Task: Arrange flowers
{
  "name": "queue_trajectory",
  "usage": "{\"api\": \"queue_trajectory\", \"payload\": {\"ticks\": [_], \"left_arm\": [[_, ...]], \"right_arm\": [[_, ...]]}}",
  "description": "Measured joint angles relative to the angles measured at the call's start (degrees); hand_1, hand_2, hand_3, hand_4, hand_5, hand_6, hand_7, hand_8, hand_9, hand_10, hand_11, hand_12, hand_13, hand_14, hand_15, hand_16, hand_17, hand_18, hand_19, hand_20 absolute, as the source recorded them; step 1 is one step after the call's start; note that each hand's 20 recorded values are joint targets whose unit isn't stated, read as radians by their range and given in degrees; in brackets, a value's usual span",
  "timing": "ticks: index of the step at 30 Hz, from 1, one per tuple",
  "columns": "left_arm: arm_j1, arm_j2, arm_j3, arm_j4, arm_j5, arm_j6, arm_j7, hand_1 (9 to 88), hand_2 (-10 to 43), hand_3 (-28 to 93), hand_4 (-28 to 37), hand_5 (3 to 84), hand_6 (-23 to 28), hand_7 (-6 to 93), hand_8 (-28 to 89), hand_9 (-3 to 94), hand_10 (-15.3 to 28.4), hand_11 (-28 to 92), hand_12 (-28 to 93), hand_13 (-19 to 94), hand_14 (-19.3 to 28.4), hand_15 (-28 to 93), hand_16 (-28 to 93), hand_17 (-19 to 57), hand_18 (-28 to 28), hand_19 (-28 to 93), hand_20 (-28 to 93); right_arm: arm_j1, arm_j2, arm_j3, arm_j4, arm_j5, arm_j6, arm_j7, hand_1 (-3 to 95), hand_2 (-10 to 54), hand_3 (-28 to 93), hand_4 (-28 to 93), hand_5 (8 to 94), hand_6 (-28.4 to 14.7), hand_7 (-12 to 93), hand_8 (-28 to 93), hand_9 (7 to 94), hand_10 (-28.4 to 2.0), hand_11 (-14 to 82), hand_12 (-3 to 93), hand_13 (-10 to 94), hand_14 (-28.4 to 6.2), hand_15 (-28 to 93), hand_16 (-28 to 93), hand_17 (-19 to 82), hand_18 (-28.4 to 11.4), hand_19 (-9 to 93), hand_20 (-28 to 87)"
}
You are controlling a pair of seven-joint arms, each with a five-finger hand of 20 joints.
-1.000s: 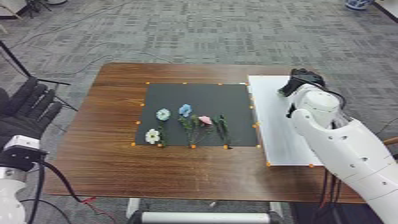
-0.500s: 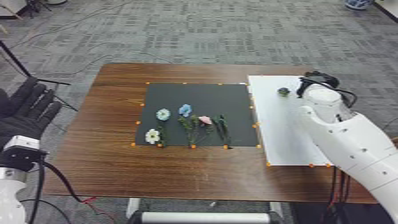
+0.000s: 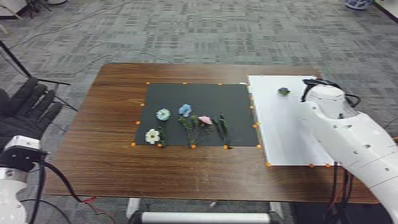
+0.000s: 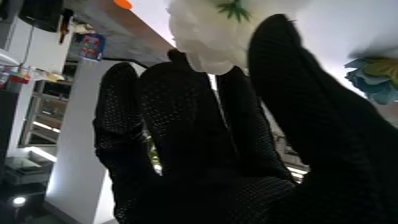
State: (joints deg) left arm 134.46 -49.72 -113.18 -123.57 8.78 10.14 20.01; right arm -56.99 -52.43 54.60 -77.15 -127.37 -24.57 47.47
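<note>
We are judging this to be the grasping step: a blue flower (image 3: 283, 91) is lying on the white board (image 3: 284, 135)'s far part, and a white bloom (image 4: 202, 31) is sitting by the right hand (image 4: 182, 115)'s fingertips. We are seeing that hand open, its fingers fairly straight; whether it is touching petals, we cannot tell. Other flowers are waiting on the dark mat (image 3: 195, 93), to the left. Next, we are needing a careful grasp of the white bloom. The left hand (image 3: 25, 111) is resting open at left.

Head view: right hand (image 3: 316, 83) upper right, mostly hidden behind its wrist. Left hand (image 3: 18, 118) cropped at left edge. Right wrist view: white flower (image 4: 202, 36) blurred, cropped; blue-yellow flower (image 4: 374, 80) cropped too.
</note>
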Motion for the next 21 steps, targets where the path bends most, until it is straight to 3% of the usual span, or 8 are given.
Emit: {"api": "queue_trajectory", "payload": {"ticks": [4, 7, 13, 21], "left_arm": [[0.0, 0.0, 0.1, -0.02, -0.14, 0.02, 0.13, 23.6, 17.7, 66, -28.3, 36.5, 6.2, 4.1, -6, 31.7, 10.2, 7, 10, 20, 10.3, 12, -3, -3.2, 9.4, 16, 10], [0.0, 0.04, 0.19, -0.18, -0.54, 0.52, 0.45, 23.4, 17.7, 66, -28.3, 36.9, 6.4, 4.1, -6, 32.1, 10.8, 7, 10, 20, 10.8, 13, -3, -3.3, 9.4, 16, 10], [0.2, 0.34, 0.49, -0.59, -2.36, 2.63, 1.89, 23.3, 17.7, 67, -28.3, 37.0, 6.4, 4.2, -6, 32.1, 10.8, 8, 10, 20, 11.0, 14, -4, -3.3, 9.5, 17, 10], [0.7, 0.36, 0.3, -0.84, -2.67, 3.2, 2.1, 23.2, 17.8, 67, -28.3, 37.3, 6.5, 4.5, -6, 32.3, 10.9, 8, 9, 21, 11.0, 15, -4, -3.7, 10.0, 18, 10]], "right_arm": [[-0.7, 0.1, -1.2, 0.3, -2.5, 4.6, -0.3, 65.3, -9.5, 64, -28, 70.7, -3.6, 17, 1, 79.0, -10.9, 6.5, 30.2, 73, -8.7, 71, 30, 36, -25.6, 86, 30], [-1.5, 0.1, -1.7, 0.4, -3.9, 8.9, -0.4, 66.6, -9.5, 65, -28, 72.9, -3.5, 19, 4, 81.3, -10.3, 8.3, 33.3, 73, -8.5, 71, 31, 36, -25.4, 86, 31], [-2.4, 0.1, -1.7, 0.2, -4.7, 8.8, -0.3, 67.7, -9.5, 66, -28, 76.7, -1.7, 27, 9, 85.5, -9.4, 14.4, 42.1, 75, -7.6, 71, 32, 37, -25.1, 86, 31], [-4.9, 0.5, -0.8, -2.9, -6.2, 10.8, -0.2, 68.2, -9.5, 69, -28, 78.4, -1.8, 27, 11, 87.3, -9.6, 14.3, 46.0, 77, -7.6, 71, 33, 38, -25.3, 87, 32]]}}
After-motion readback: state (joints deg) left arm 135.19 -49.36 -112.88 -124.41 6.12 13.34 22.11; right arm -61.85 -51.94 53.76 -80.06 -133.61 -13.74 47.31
